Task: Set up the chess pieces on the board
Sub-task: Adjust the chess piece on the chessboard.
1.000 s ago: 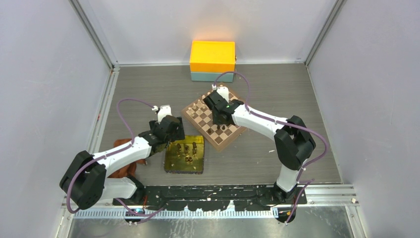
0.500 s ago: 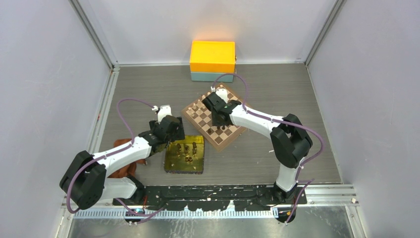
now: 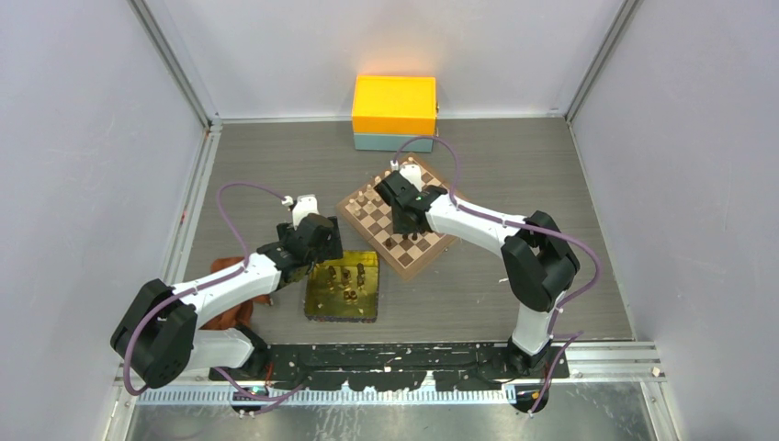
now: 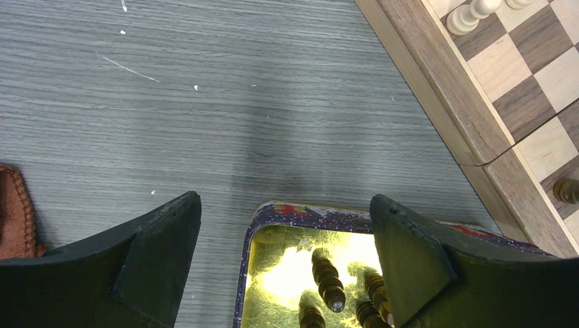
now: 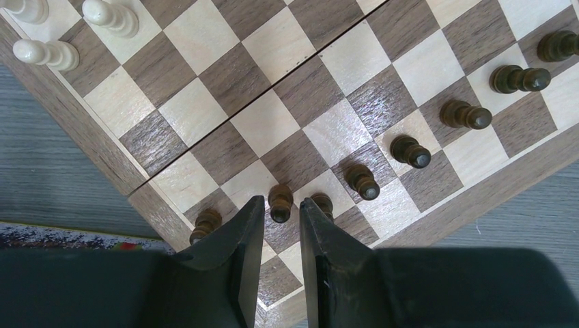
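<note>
Hovering above the gold tray (image 4: 300, 210) of dark chessmen (image 4: 326, 280), the left gripper (image 4: 285, 201) gapes wide, empty. Farther out, the right gripper (image 5: 282, 201) narrowly brackets a dark pawn (image 5: 280, 205) in the board's (image 5: 266, 123) pawn row, grip uncertain; next, probably centre and release it.

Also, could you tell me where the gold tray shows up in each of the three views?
Top external: the gold tray sits left of centre, beside the board's near-left edge.
Left wrist: bottom centre, cut off by the frame.
Right wrist: only a strip of its rim, bottom left.
Shared landmark: the board's tan border, beside it in every view.
</note>
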`<action>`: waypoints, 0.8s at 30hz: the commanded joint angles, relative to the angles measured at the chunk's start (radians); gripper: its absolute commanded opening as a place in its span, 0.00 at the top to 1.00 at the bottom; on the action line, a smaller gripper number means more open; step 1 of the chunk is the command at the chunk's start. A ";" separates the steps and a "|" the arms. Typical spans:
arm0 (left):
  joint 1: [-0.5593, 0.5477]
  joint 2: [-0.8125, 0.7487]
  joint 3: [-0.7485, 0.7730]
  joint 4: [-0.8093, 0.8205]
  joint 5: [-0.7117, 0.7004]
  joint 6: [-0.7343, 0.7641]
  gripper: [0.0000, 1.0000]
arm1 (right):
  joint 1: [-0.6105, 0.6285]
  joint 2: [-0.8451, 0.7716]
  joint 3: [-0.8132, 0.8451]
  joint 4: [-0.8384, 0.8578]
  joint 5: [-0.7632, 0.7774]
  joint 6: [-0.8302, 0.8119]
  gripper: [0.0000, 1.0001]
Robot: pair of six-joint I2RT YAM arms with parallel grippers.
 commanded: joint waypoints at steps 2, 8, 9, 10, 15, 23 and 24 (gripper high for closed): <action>-0.002 -0.008 0.019 0.023 -0.025 -0.010 0.06 | 0.014 -0.004 0.010 0.018 -0.002 0.008 0.69; -0.002 -0.010 0.015 0.024 -0.023 -0.013 0.06 | 0.018 -0.004 0.002 0.021 -0.002 0.013 0.69; -0.003 -0.010 0.014 0.024 -0.023 -0.013 0.06 | 0.020 -0.004 0.000 0.022 -0.001 0.014 0.69; -0.002 -0.010 0.013 0.025 -0.023 -0.013 0.06 | 0.019 -0.005 -0.002 0.023 -0.001 0.014 0.69; -0.002 -0.009 0.012 0.027 -0.022 -0.013 0.06 | 0.020 -0.006 -0.011 0.026 0.001 0.016 0.69; -0.002 -0.010 0.006 0.028 -0.022 -0.016 0.06 | 0.020 -0.004 -0.019 0.032 -0.002 0.019 0.70; -0.003 -0.010 0.007 0.030 -0.022 -0.016 0.06 | 0.020 -0.004 -0.020 0.032 -0.002 0.018 0.70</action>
